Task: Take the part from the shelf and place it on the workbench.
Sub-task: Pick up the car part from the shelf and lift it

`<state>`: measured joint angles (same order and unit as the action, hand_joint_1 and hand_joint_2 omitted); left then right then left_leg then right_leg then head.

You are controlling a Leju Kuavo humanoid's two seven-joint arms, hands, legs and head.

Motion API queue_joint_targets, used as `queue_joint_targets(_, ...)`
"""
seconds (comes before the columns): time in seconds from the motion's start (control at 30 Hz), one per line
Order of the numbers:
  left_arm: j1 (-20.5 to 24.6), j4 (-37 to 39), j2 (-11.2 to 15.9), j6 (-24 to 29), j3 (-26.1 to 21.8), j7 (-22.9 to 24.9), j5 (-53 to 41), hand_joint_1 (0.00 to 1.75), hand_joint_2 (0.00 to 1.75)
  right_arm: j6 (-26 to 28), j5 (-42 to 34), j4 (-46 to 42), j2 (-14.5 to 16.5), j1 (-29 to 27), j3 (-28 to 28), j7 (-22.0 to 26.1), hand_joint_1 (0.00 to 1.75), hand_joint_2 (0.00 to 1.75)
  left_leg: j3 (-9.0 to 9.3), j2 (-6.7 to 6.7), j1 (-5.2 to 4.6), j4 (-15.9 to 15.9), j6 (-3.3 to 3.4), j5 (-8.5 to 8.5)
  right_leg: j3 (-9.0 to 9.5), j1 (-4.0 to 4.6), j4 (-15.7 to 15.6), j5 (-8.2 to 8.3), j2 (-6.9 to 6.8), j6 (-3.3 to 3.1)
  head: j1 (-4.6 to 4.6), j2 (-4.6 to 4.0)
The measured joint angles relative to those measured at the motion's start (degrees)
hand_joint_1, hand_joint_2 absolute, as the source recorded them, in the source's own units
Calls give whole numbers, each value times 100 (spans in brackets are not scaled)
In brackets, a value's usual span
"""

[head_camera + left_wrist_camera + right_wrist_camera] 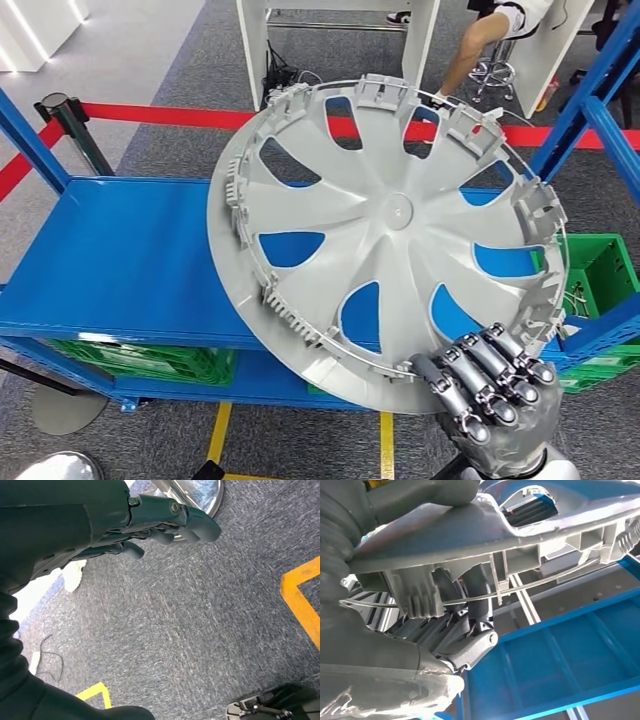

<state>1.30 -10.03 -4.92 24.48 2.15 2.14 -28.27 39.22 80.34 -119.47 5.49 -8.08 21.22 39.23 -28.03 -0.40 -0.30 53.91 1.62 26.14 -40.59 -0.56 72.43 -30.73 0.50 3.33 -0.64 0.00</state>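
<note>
The part is a large silver-grey wheel cover [385, 230], seen from its inner side with clips around the rim. It is held tilted in the air in front of the blue shelf [128, 260]. My right hand [490, 395] grips its near lower rim, fingers curled over the edge. In the right wrist view the cover's rim [501, 535] runs across the hand [444, 635], with the thumb on one face and fingers on the other. My left hand [151, 525] hangs over grey carpet with its fingers loosely extended, holding nothing.
Green crates [604, 275] sit at the right and on the lower shelf level [151, 360]. Blue uprights [581, 110] frame the rack. A red barrier tape [173, 115] and a seated person's leg [475, 45] lie beyond. Yellow floor lines [386, 445] run below.
</note>
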Motion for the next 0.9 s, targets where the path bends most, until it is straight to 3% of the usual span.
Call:
queue_joint_targets(0.03, 1, 0, 1, 0, -1, 0, 2, 0, 175, 0, 1, 0, 0, -1, 0, 0, 175, 175, -1, 0, 21, 25, -25, 15, 36, -28, -78, 129, -4, 35, 0, 0)
queue_joint_targets(0.1, 2, 0, 2, 1, -1, 0, 3, 0, 175, -1, 1, 2, 0, 1, 0, 0, 175, 175, -8, -10, 84, 112, -119, 75, 327, -73, -672, 471, -5, 117, -2, 0)
queue_joint_targets(0.13, 4, 0, 13, 2, -2, 0, 4, 0, 175, -1, 3, 4, 1, 5, 0, 0, 175, 175, -29, -14, 98, 168, -176, 109, 475, -82, -940, 553, 5, 155, -17, 0)
queue_joint_targets(0.17, 8, 0, 18, 4, -3, 0, 5, 0, 175, -1, 3, 7, 3, 6, 1, 1, 175, 175, -69, -21, 105, 231, -229, 134, 557, -84, -1104, 565, 30, 140, -33, 0)
queue_joint_targets(0.3, 14, 0, 23, 13, -5, 0, 10, 0, 175, 2, -6, 15, 16, -6, 8, 0, 175, 175, -241, -30, 93, 326, -366, 129, 447, -68, -1114, 554, 84, -92, 20, 0)
queue_joint_targets(0.33, 15, 0, 22, 14, -5, 0, 11, 0, 175, 2, -8, 16, 16, -8, 9, -1, 175, 175, -285, -25, 98, 388, -390, 194, 420, -68, -1116, 575, 79, -139, 26, 0)
queue_joint_targets(0.37, 18, 0, 20, 15, -5, 1, 11, 0, 175, 1, -11, 17, 17, -9, 10, -1, 175, 175, -358, -21, 100, 541, -408, 327, 401, -69, -1131, 598, 70, -184, 32, 0)
queue_joint_targets(0.43, 27, 0, 18, 18, -5, 6, 12, 0, 175, 1, -17, 19, 17, -7, 11, -1, 175, 175, -608, -14, 98, 1164, -431, 719, 364, -59, -1153, 641, 42, -250, 43, 0)
queue_joint_targets(0.5, 30, 0, 18, 20, -7, 11, 14, 0, 175, 1, -26, 27, 17, -8, 11, 0, 175, 175, -825, -14, 95, 1744, -421, 963, 316, -40, -1157, 685, 18, -281, 44, 0)
queue_joint_targets(0.53, 31, 0, 17, 20, -8, 13, 18, 0, 175, 0, -29, 31, 17, -8, 11, 0, 175, 175, -823, -14, 90, 1796, -401, 940, 287, -30, -1158, 714, 12, -286, 47, 0)
queue_joint_targets(0.57, 32, 0, 17, 20, -9, 14, 22, 0, 175, 0, -32, 34, 17, -8, 12, 0, 175, 175, -727, -14, 83, 1652, -373, 827, 254, -23, -1160, 748, 11, -286, 48, 0)
queue_joint_targets(0.63, 46, 0, 16, 22, -11, 15, 27, 0, 175, 0, -34, 34, 17, -8, 14, 0, 175, 175, -339, -14, 62, 967, -312, 507, 185, -17, -1165, 827, 12, -273, 51, 0)
queue_joint_targets(0.7, 64, 0, 14, 26, -11, 15, 27, 0, 175, 1, -35, 34, 17, -6, 15, 1, 175, 175, -75, -22, 35, 422, -288, 343, 123, -4, -1168, 911, 9, -227, 47, 0)
queue_joint_targets(0.77, 60, 0, 10, 28, -11, 15, 28, 0, 175, 2, -37, 34, 17, -6, 14, 2, 175, 175, -76, -34, 5, 312, -266, 297, 101, -5, -1217, 1009, 3, -158, 43, 0)
queue_joint_targets(0.83, 42, 1, 11, 29, -13, 16, 34, 0, 175, 1, -39, 35, 17, -12, 12, 1, 175, 175, -143, -26, 4, 290, -199, 186, 84, -18, -1293, 1099, 9, -85, 46, 0)
queue_joint_targets(0.87, 40, 2, 14, 30, -15, 18, 39, 0, 175, 1, -40, 35, 17, -15, 9, 1, 175, 175, -187, -17, 12, 275, -161, 121, 46, -16, -1262, 1031, 9, -54, 41, 0)
queue_joint_targets(0.9, 41, 2, 15, 31, -17, 20, 43, 0, 175, 1, -41, 35, 17, -14, 7, 0, 175, 175, -245, -7, 23, 261, -124, 51, -16, -12, -1110, 845, 7, -29, 37, 0)
